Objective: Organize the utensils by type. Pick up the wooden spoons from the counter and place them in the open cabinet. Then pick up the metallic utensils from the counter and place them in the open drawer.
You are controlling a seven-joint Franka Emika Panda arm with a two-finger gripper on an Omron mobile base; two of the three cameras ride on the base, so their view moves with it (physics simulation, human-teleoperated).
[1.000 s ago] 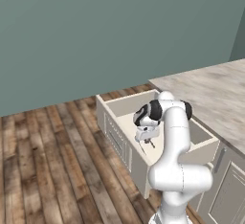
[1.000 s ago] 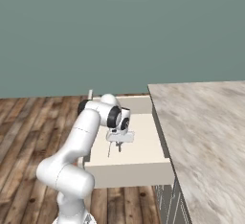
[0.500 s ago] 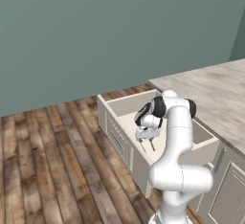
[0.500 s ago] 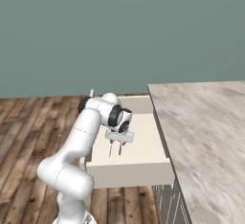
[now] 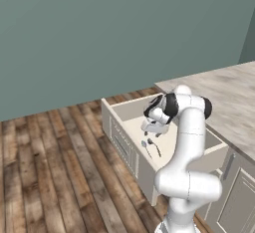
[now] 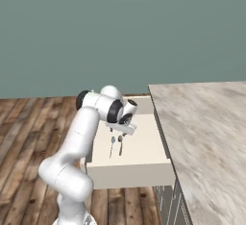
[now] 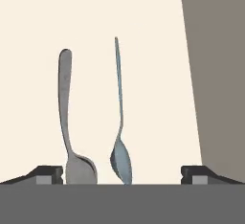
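**Two metal spoons lie in the drawer, pincer spread wide above them**

The pincer (image 7: pixel 122 173) hangs over the open drawer (image 6: pixel 144 144) with its finger tips (image 7: pixel 48 174) set far apart and nothing between them. In the hand view two metallic utensils rest on the cream drawer floor, side by side and not touching: a grey spoon (image 7: pixel 69 122) and a slimmer bluish spoon (image 7: pixel 119 122) that appears to lie on its edge, though the thin shape makes that hard to judge. Their bowls point toward the pincer and their handles away from it.

From the right base view both spoons (image 6: pixel 116 144) show as thin dark strokes just below the arm's wrist, near the middle of the drawer. The left base view shows them (image 5: pixel 151 147) in the same spot. The drawer stands pulled out from under the marbled tabletop (image 6: pixel 206 137), above the wooden floor (image 5: pixel 50 177).
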